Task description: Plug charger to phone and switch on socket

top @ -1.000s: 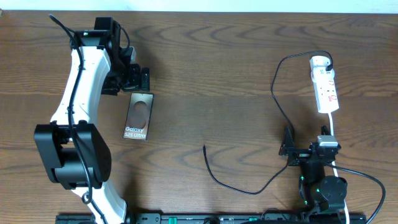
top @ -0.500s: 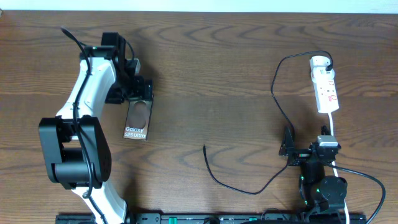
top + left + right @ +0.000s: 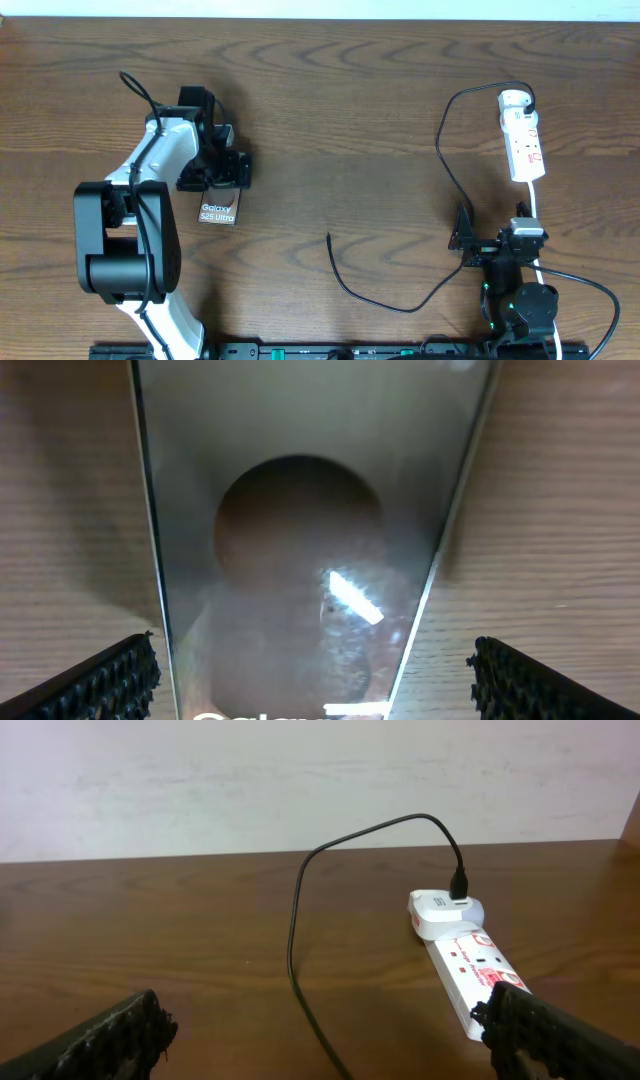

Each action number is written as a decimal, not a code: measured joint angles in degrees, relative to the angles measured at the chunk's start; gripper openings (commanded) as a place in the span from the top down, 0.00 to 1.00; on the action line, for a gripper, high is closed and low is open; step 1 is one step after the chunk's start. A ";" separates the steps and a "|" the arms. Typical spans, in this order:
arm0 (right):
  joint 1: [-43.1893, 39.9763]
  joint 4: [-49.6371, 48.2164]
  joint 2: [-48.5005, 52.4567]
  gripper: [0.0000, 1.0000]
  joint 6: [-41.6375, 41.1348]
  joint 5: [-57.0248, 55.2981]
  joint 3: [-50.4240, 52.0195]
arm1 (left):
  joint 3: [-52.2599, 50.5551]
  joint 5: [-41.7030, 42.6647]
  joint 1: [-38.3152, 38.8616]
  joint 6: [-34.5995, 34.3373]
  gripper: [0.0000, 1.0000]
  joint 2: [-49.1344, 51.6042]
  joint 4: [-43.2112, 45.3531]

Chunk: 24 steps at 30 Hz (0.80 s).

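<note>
The phone [image 3: 219,207] lies flat on the table at the left, its "Galaxy S25" lettering toward the front edge; its far half is hidden under my left gripper [image 3: 224,168]. In the left wrist view the glossy dark phone [image 3: 300,540] fills the frame and my open left gripper [image 3: 312,678] straddles it, one finger on each side, not touching. The black charger cable [image 3: 440,165] runs from the round white adapter [image 3: 514,99] on the socket [image 3: 524,145] to a loose tip [image 3: 329,238] mid-table. My right gripper [image 3: 462,240] is open near the front, with the cable [image 3: 295,950] and socket [image 3: 462,970] ahead of it.
A thick white cord [image 3: 533,205] leads from the socket toward the right arm base. A black cable [image 3: 590,290] loops at the front right. The wooden table [image 3: 340,110] ends at a white wall [image 3: 300,780] behind.
My left gripper has moved toward the front along the phone and now covers its far half. The phone, cable and right arm have not moved.
</note>
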<state>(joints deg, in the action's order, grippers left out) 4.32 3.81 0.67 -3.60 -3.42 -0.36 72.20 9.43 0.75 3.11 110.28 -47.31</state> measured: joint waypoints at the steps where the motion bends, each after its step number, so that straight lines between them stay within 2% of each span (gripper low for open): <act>1: 0.00 0.00 0.00 0.01 0.00 0.00 0.00 | -0.20 -0.44 0.00 0.00 0.02 0.00 0.04; 24: 0.00 0.00 0.00 0.01 0.00 0.00 0.00 | -0.87 -2.12 0.00 1.88 0.02 0.00 4.26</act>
<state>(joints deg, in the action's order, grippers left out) 4.32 3.81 0.67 -3.60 -3.42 -0.36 71.33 7.31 0.75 4.99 110.28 -43.05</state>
